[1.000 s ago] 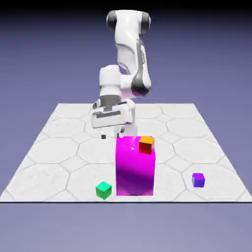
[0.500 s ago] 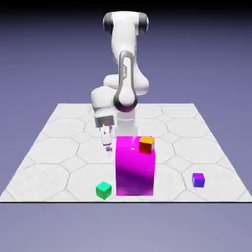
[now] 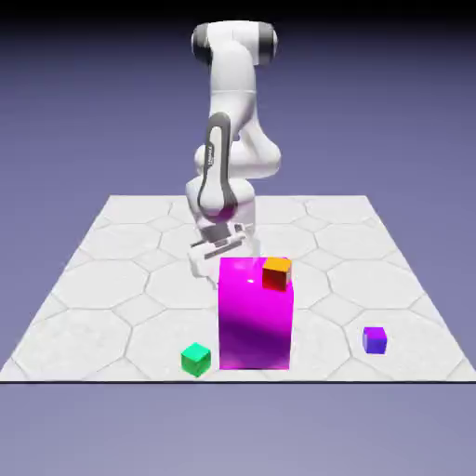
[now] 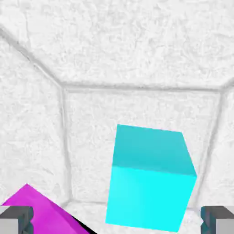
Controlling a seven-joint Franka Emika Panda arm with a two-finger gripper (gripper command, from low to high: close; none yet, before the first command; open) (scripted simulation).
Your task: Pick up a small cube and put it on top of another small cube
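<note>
Small cyan cube: lay on the pale table ahead of the fingertips, near the magenta block.
White two-finger gripper: stood wide open, nothing between its tips.
Tabletop: off-white, mottled, with large polygonal seams.
Tall magenta block: glossy, bearing an orange-red cube.
Green and purple cubes: flat-sided, on the tabletop.

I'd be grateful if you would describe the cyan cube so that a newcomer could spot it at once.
In the hand view, find the corner of the magenta block at the bottom left. To its right, on the pale tiled surface between the two finger tips, sits the cube. Its bright light-blue faces set it apart from that magenta neighbour.
</note>
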